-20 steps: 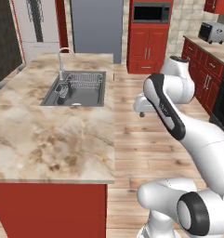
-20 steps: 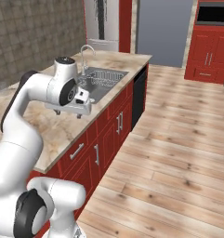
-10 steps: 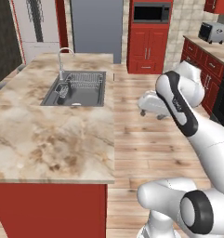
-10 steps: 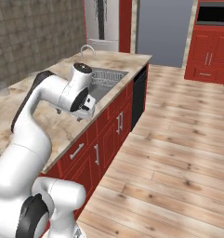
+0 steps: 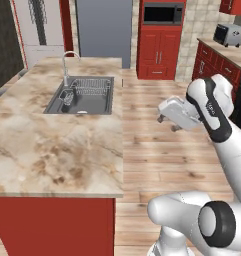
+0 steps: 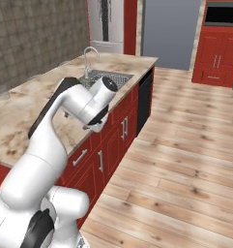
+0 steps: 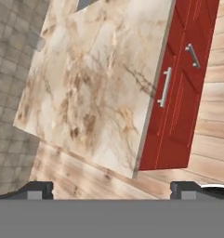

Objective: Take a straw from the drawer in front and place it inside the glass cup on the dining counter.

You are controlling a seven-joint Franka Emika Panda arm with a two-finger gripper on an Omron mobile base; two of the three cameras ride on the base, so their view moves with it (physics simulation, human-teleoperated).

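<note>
My gripper (image 5: 168, 123) hangs open over the wooden floor, to the right of the dining counter (image 5: 52, 150) and level with the sink. In the hand view the gripper (image 7: 112, 189) has nothing between its two dark fingertips (image 7: 39, 188) and looks down on the counter's near corner (image 7: 85, 93) and its red base. A faint clear shape at the counter's far edge looks like the glass cup (image 7: 39, 42), also seen as the glass cup (image 6: 3, 92). The red fronts (image 7: 178, 93) under the counter are all closed. I cannot tell which is the drawer. The straw is out of view.
A steel sink with faucet (image 5: 82, 94) sits in the counter. Red cabinet fronts with metal handles (image 6: 101, 161) and a black panel (image 6: 143, 99) line its side. Wooden floor (image 6: 185, 164) stretches to the right. More red cabinets (image 5: 159, 47) and a toaster (image 5: 228, 34) stand beyond.
The arm has swung a little to the right, carrying the hand further off the counter's side. The gripper stays open. The base has not moved.
</note>
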